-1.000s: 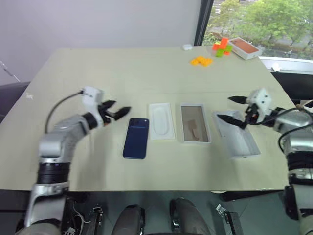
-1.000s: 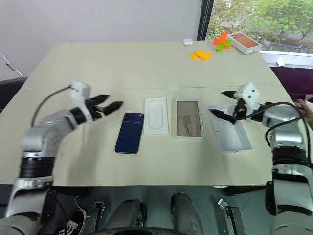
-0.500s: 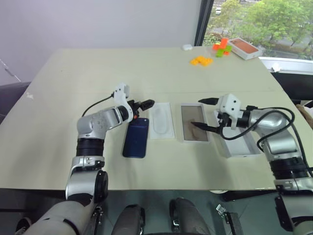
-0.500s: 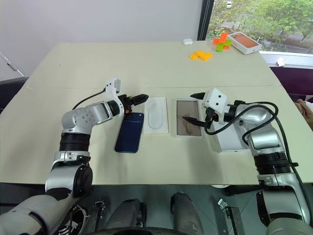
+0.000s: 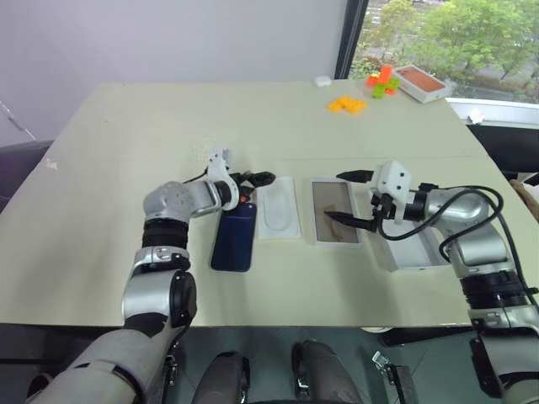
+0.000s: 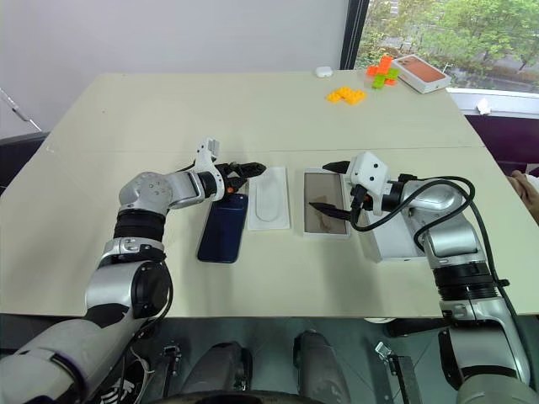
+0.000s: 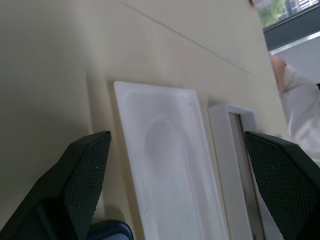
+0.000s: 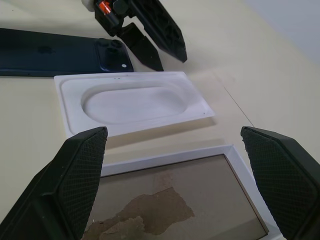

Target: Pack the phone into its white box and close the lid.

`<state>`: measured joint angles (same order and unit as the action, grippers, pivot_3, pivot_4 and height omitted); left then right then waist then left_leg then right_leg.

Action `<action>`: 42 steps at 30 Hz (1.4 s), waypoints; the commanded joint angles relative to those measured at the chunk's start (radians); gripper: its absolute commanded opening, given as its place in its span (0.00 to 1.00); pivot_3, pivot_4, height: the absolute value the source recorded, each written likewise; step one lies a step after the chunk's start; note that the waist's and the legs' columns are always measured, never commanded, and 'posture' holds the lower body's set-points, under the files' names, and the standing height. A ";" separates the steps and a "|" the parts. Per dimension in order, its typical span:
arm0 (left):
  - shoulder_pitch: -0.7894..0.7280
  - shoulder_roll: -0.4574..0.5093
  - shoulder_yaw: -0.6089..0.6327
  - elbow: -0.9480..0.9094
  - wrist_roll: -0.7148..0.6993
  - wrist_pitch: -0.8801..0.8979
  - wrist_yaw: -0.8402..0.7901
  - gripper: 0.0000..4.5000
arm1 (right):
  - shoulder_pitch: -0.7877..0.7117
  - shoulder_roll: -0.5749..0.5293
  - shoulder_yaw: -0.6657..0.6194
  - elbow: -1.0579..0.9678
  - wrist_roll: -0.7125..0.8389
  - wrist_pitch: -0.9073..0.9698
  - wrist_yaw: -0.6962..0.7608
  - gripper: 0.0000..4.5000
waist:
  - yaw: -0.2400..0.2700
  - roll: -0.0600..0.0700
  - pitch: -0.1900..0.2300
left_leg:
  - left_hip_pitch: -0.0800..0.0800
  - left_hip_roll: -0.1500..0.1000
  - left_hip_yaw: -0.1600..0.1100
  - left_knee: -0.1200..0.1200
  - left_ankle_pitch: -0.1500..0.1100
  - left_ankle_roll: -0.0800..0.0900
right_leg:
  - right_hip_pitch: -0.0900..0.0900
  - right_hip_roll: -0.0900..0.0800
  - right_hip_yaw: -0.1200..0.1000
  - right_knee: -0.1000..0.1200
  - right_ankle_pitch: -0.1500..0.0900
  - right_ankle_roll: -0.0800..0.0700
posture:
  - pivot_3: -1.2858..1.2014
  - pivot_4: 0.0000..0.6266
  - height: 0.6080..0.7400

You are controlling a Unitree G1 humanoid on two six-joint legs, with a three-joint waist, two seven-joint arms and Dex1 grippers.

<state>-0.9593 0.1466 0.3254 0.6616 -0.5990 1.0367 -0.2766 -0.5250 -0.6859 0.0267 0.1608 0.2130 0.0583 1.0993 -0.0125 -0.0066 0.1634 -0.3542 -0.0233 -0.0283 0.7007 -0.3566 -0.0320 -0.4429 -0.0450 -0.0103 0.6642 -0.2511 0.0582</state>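
The dark blue phone (image 5: 235, 236) lies flat, back up, left of centre on the table. To its right lie a thin white insert (image 5: 278, 208), then the white box (image 5: 338, 243) with its brown floor, then the lid (image 5: 418, 252), plain inside up. My left gripper (image 5: 257, 187) is open just over the phone's camera end, beside the insert's far corner. My right gripper (image 5: 333, 197) is open above the box, empty, its arm crossing the lid. The right wrist view looks over the box floor (image 8: 175, 210) and insert (image 8: 130, 105) toward the phone (image 8: 45, 50).
Orange blocks (image 5: 347, 104), orange and green blocks (image 5: 383, 82) and a white box with an orange-red top (image 5: 424, 82) sit at the far right by the window. A small white item (image 5: 322, 81) lies nearby. A person's white sleeve (image 7: 300, 115) shows beyond the table's right side.
My left gripper swung right from the table's left side to the phone's camera end and rolled. My right gripper moved left from the lid to over the box. Both stayed open.
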 commanded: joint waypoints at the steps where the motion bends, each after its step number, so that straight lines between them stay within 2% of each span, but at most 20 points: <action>1: -0.046 0.007 -0.011 0.021 0.021 -0.009 0.003 1.00 | -0.017 0.003 -0.014 -0.030 0.008 -0.018 -0.012 0.99 | 0.001 0.000 0.000 | 0.000 0.000 0.000 0.000 0.000 0.000 | 0.000 0.000 0.000 0.000 0.000 0.000 | 0.52 0.24 1.00; 8: -0.061 -0.010 -0.001 0.070 0.025 -0.022 -0.008 1.00 | -0.015 0.005 -0.007 -0.034 0.002 -0.024 -0.021 0.99 | 0.001 0.000 0.000 | 0.000 0.000 0.000 0.000 0.000 -0.001 | 0.000 0.000 0.000 0.000 0.000 0.000 | 0.52 0.24 1.00; 10: -0.060 -0.017 0.005 0.080 0.019 -0.021 -0.007 0.88 | -0.017 0.008 -0.004 -0.039 0.001 -0.022 -0.024 1.00 | 0.001 0.000 0.000 | 0.000 0.000 0.000 0.000 0.000 -0.001 | 0.000 0.000 0.000 0.000 0.000 0.000 | 0.52 0.24 1.00; 12: -0.057 -0.023 0.008 0.086 0.022 -0.026 -0.006 0.71 | -0.019 0.010 -0.001 -0.042 0.001 -0.022 -0.026 1.00 | 0.002 0.000 0.000 | 0.000 0.000 0.000 0.000 0.000 -0.001 | 0.000 0.000 0.000 0.000 0.000 0.000 | 0.52 0.24 1.00; 18: -0.057 -0.027 0.033 0.093 0.011 -0.028 0.004 0.02 | -0.018 0.014 0.002 -0.053 0.006 -0.016 -0.029 1.00 | -0.001 0.000 0.000 | 0.000 0.000 0.000 0.000 0.000 -0.001 | 0.000 0.000 0.000 0.000 0.000 0.000 | 0.52 0.24 1.00; 24: -0.070 -0.014 0.085 0.079 -0.014 -0.003 0.020 0.01 | -0.019 0.015 0.007 -0.053 0.002 -0.017 -0.031 1.00 | 0.000 0.000 0.000 | 0.000 0.000 0.000 0.000 0.001 -0.001 | 0.000 0.000 0.000 0.000 0.000 0.000 | 0.52 0.24 1.00; 32: -0.102 -0.015 0.261 0.067 -0.134 0.051 0.131 0.01 | -0.021 0.012 0.010 -0.042 -0.006 -0.028 -0.028 1.00 | 0.001 -0.001 0.000 | -0.001 0.000 -0.001 0.000 0.001 -0.001 | -0.001 0.000 0.000 0.000 0.000 0.000 | 0.52 0.24 1.00; 36: -0.090 -0.068 0.333 -0.051 -0.222 0.134 0.235 0.01 | -0.012 -0.006 -0.022 -0.027 0.037 0.004 0.003 1.00 | 0.002 -0.001 0.001 | -0.001 0.000 -0.001 0.000 0.001 -0.001 | -0.001 0.000 0.000 0.000 0.000 0.000 | 0.52 0.24 1.00; 40: -0.075 -0.161 0.344 -0.193 -0.291 0.202 0.331 0.01 | -0.018 -0.029 -0.117 -0.022 0.180 0.143 0.048 1.00 | 0.008 -0.002 0.001 | -0.001 0.000 -0.001 0.000 0.001 -0.001 | -0.001 -0.001 0.000 -0.001 0.000 0.000 | 0.52 0.24 1.00; 42: -0.066 -0.211 0.319 -0.250 -0.290 0.177 0.360 0.01 | -0.012 -0.058 -0.146 -0.012 0.213 0.174 0.082 1.00 | 0.012 -0.002 0.001 | -0.001 -0.001 -0.001 0.000 0.001 -0.001 | 0.000 -0.001 0.000 -0.001 0.000 0.001 | 0.52 0.24 1.00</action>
<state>-1.0207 -0.0516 0.6507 0.4734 -0.8553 1.2181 0.0610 -0.5249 -0.7196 -0.0658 0.1594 0.3771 0.2099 1.1577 -0.0004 -0.0086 0.1646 -0.3555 -0.0242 -0.0292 0.7003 -0.3561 -0.0330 -0.4433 -0.0462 -0.0104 0.6632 -0.2506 0.0589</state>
